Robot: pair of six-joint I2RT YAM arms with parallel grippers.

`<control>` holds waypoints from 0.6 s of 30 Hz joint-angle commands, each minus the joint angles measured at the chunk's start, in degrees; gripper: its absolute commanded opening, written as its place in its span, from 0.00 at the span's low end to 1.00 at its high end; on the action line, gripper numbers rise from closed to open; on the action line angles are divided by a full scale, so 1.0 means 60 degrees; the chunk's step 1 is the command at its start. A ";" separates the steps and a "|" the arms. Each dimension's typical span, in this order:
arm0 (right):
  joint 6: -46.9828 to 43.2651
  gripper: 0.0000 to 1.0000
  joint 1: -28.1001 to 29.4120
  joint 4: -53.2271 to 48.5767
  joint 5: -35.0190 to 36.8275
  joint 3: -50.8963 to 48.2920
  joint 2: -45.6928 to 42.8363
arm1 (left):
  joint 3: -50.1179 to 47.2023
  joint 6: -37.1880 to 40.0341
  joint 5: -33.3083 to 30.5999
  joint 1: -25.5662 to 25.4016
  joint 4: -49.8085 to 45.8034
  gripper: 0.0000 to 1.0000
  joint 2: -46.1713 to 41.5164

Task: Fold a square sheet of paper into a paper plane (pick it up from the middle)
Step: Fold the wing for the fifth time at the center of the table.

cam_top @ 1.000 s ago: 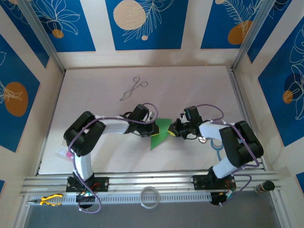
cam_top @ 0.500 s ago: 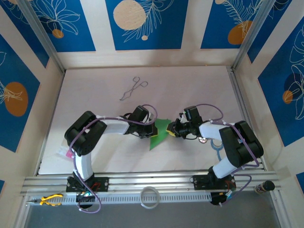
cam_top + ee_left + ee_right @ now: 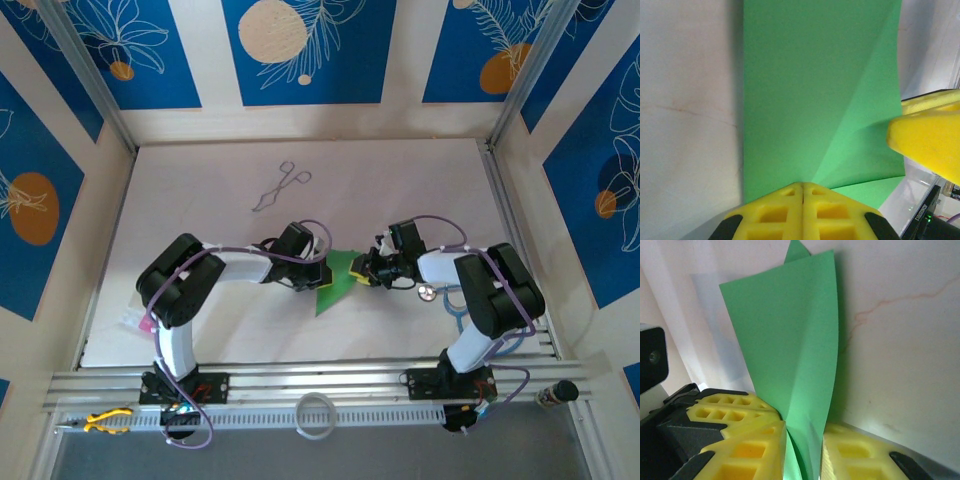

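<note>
**Bent inward, face to face**

The left arm rose from its base at the near edge of the white table, bent at the elbow and stretched its forearm to the right. The right arm bent in the same way and reached to the left, so the two claws faced each other. Between them was the bright green creased sheet of thin paper, about midway between the side edges and nearer the near edge. The left gripper had its yellow fingers pressed together on one edge of the sheet. The right gripper stood a little apart with the sheet in the narrow gap; whether it pinched the sheet, I could not tell.
</note>
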 commanded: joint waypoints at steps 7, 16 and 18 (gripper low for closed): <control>-0.0028 0.10 -0.0211 0.0144 -0.0434 0.0122 0.0240 | -0.0257 0.0319 0.0001 -0.0080 0.0254 0.10 -0.0304; 0.0932 0.05 -0.0180 -0.0152 -0.0065 0.0001 -0.0479 | -0.0245 0.2272 -0.1440 -0.0500 -0.0808 0.40 -0.1727; 0.1318 0.05 -0.0175 -0.0245 0.0130 -0.0038 -0.0718 | 0.0031 0.3073 -0.2259 -0.0899 -0.1679 0.41 -0.1899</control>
